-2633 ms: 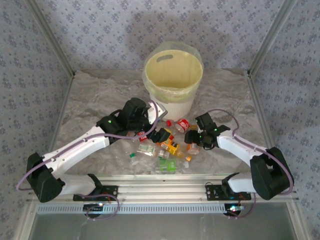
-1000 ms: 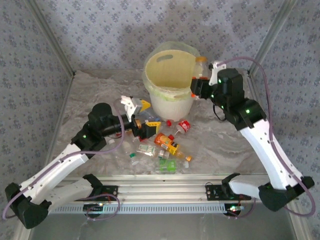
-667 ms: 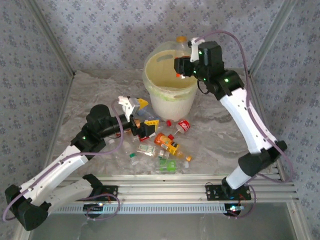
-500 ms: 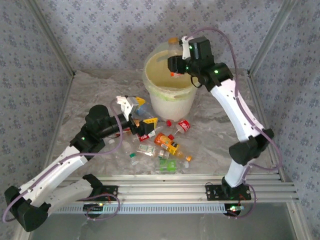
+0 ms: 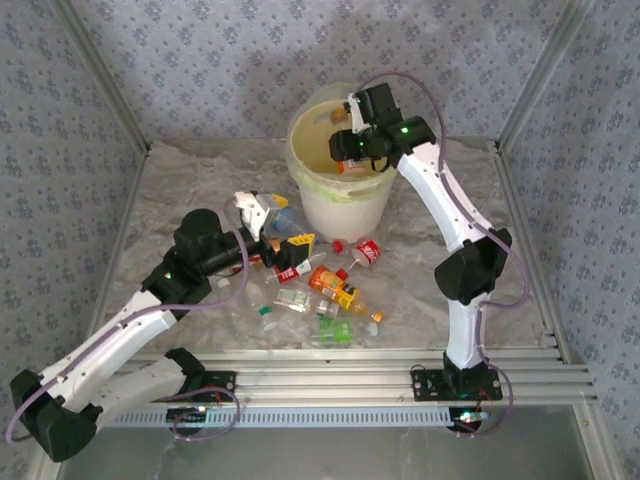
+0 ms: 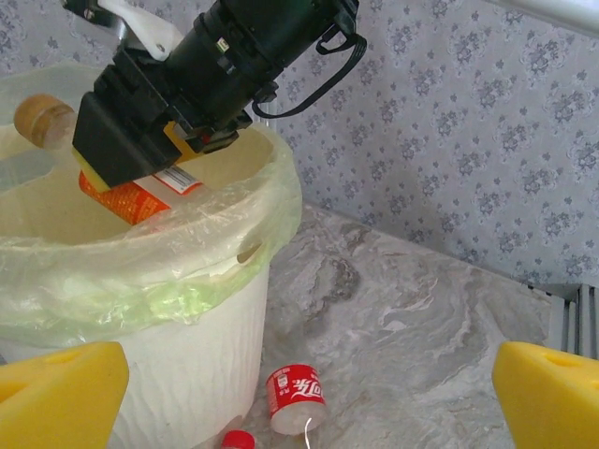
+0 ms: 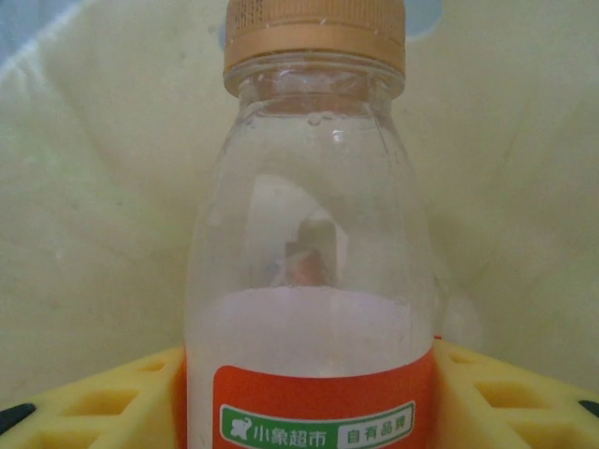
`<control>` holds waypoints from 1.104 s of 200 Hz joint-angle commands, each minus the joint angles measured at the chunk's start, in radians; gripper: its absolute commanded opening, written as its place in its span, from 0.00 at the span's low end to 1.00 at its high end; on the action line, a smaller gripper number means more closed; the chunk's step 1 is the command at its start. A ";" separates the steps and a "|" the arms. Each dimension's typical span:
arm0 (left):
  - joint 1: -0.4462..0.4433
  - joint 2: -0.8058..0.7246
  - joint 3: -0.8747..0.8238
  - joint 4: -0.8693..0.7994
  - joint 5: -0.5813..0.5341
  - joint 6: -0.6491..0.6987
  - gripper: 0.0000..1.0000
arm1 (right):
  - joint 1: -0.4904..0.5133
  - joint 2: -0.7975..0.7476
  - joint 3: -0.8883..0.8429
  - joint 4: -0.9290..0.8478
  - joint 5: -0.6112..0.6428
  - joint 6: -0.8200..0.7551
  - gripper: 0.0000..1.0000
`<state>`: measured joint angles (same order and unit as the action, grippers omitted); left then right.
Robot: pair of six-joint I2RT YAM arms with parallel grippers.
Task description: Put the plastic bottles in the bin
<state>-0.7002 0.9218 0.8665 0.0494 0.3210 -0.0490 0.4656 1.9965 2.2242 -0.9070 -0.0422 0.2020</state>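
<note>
- The bin [image 5: 345,205] stands at the back middle of the table [image 5: 190,190].
- The right gripper [image 5: 348,158] hangs over the bin's opening, right of centre, opening to release the bottle [image 7: 314,281].
- That bottle is tilted, top leftward; its lower end seems to dip below the rim.
- The loose bottles [image 5: 335,292] lie clustered on the table before the bin.
- One lone bottle [image 6: 295,398] lies just before the bin's foot, a cap [image 6: 239,438] at its left.
- The left gripper [image 5: 278,222], fingers spread, sits front-left of the bin, above the cluster's back-left edge.

grey marbled tabletop [image 5: 200,190]; blue-grey floral wall [image 5: 200,60] behind; aluminium rail [image 5: 330,385] along near edge
</note>
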 commanded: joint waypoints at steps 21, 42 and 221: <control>0.005 0.014 0.020 -0.010 -0.002 0.018 1.00 | -0.013 0.004 -0.036 -0.022 -0.028 0.017 0.61; 0.004 0.019 0.022 -0.014 0.002 0.018 1.00 | -0.015 0.001 -0.056 -0.013 -0.033 0.019 0.64; -0.024 0.040 0.058 -0.092 -0.045 0.040 1.00 | 0.007 -0.281 -0.168 0.130 0.002 0.006 0.85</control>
<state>-0.7166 0.9642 0.8856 -0.0349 0.2981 -0.0082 0.4656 1.8198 2.0800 -0.8207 -0.0628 0.2306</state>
